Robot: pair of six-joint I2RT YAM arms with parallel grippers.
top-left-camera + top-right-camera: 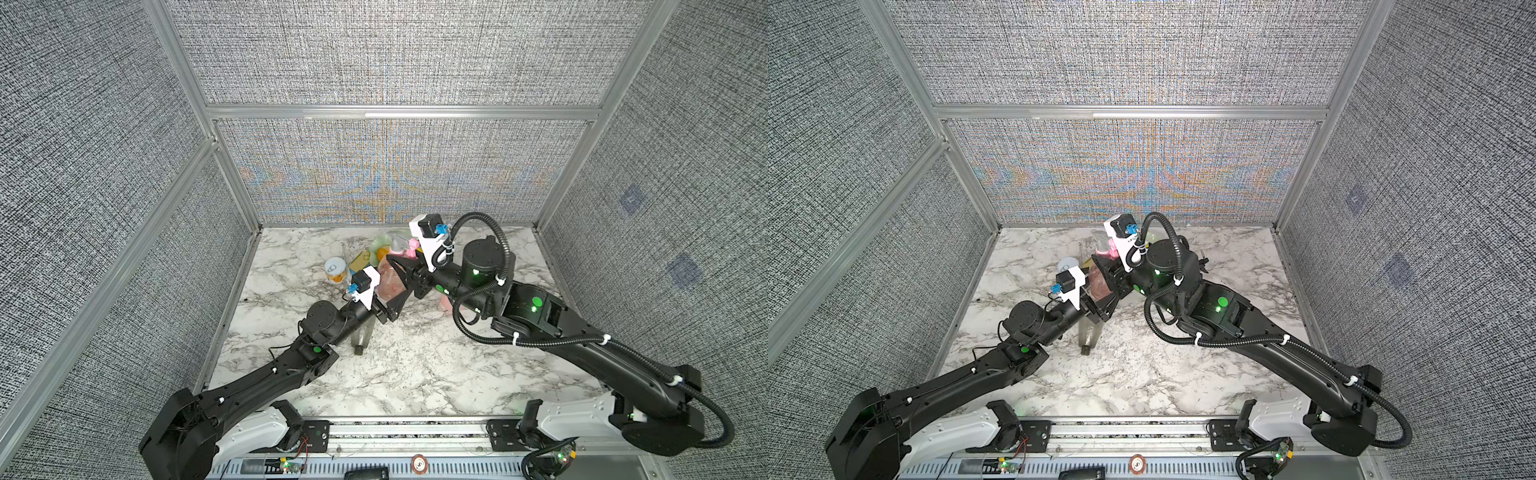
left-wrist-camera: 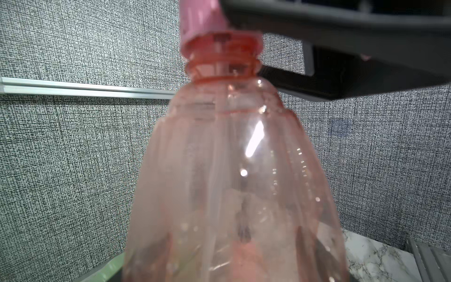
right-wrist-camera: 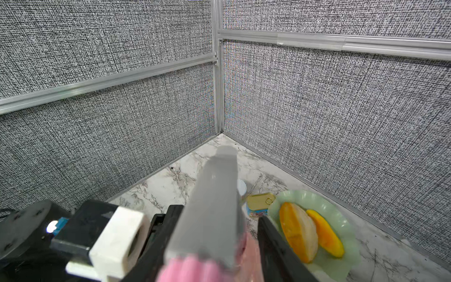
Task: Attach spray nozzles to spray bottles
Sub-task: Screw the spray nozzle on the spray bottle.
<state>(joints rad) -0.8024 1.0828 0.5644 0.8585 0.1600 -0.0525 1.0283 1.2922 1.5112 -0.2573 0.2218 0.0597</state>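
Observation:
My left gripper (image 2: 235,244) is shut on the lower body of the clear pink spray bottle (image 2: 231,171) and holds it upright; in both top views the bottle (image 1: 388,286) stands between the two arms. The grey-and-pink spray nozzle (image 3: 214,207) sits on its mouth. Its pink collar (image 2: 200,24) leans to one side, the neck threads show bare below it, and the dip tube runs down inside. My right gripper (image 3: 219,214) stands open around the nozzle, with a gap at one finger (image 3: 271,234). A smoky grey bottle (image 1: 363,334) lies on the table, partly under my left arm.
A pale green plate (image 3: 292,195) with orange fruit slices lies at the back. A gold-lidded tin (image 3: 260,200) and a white can (image 1: 336,270) stand beside it. Something pale pink (image 1: 445,301) shows under my right forearm. Grey fabric walls enclose the marble table (image 1: 415,374) on three sides.

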